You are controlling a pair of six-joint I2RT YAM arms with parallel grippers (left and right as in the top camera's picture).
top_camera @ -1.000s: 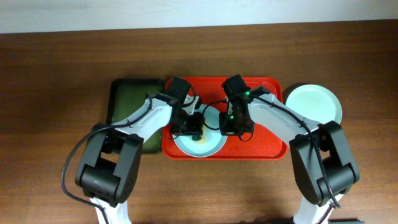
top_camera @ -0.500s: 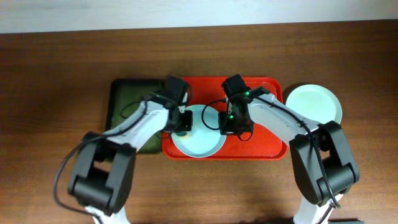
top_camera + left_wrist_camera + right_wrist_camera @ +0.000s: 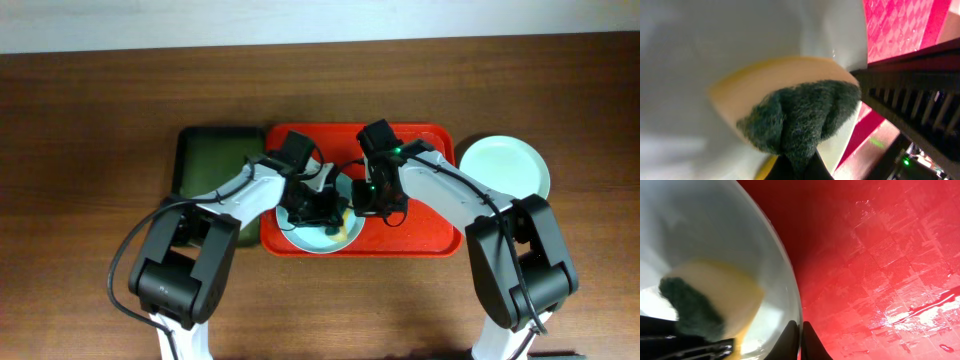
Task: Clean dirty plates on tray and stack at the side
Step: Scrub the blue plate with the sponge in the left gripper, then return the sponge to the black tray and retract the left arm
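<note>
Two grippers are closed: the left gripper [image 3: 321, 206] clamps a sponge [image 3: 790, 115] against the pale plate [image 3: 312, 241], and the right gripper [image 3: 800, 337] pinches that plate's rim. The plate lies face up, lower-left on the red tray [image 3: 430, 230], whose long axis runs left-right.

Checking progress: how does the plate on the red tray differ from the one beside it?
The tray plate sits in the red tray; the side plate on the table. The tray plate has a sponge on it and the right gripper pinching its rim; the side plate is bare. Both round, pale.
</note>
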